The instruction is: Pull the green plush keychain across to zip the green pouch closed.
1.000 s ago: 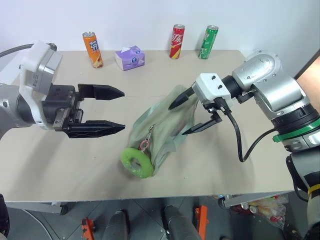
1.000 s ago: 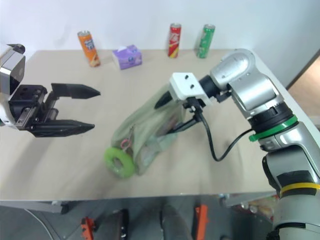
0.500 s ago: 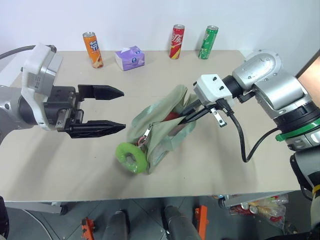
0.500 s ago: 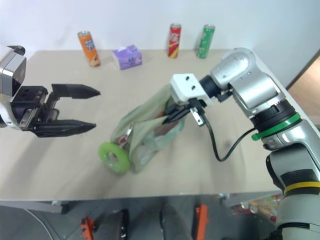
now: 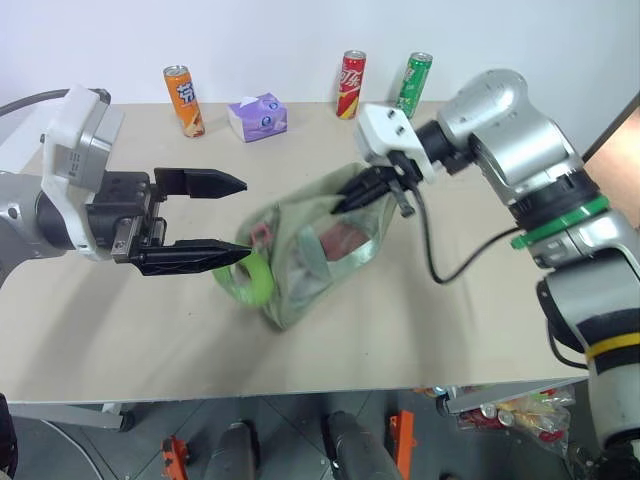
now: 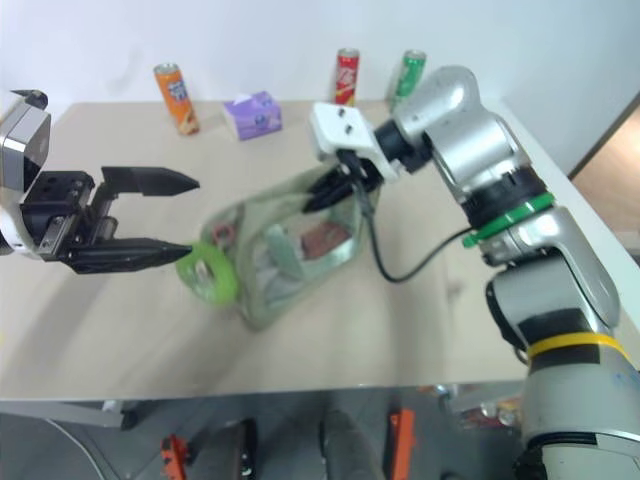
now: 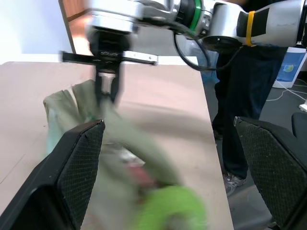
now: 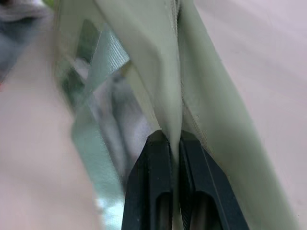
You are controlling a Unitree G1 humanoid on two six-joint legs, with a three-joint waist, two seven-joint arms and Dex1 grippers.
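Note:
The green pouch point(image 5: 310, 250) stands mid-table, raised at its far end, with a clear side window showing items inside. My right gripper point(image 5: 347, 200) is shut on the fabric at that raised end; the right wrist view shows its fingers point(image 8: 153, 158) pinching a fold of the green pouch point(image 8: 163, 62). The green plush keychain point(image 5: 246, 276) hangs at the pouch's left end. My left gripper point(image 5: 245, 222) is open and points right, its lower fingertip close beside the keychain without holding it. In the left wrist view the keychain point(image 7: 170, 208) lies low between the open fingers point(image 7: 76, 163).
At the back of the table stand an orange can point(image 5: 183, 98), a purple tissue pack point(image 5: 258, 115), a red can point(image 5: 352, 70) and a green can point(image 5: 414, 85). A person's legs point(image 7: 240, 96) stand past the table's front edge.
My right gripper shut on the pouch's end, then lifted it up and leftward. The pouch rose and slid left, bringing the keychain up to my left gripper, which stayed still and open.

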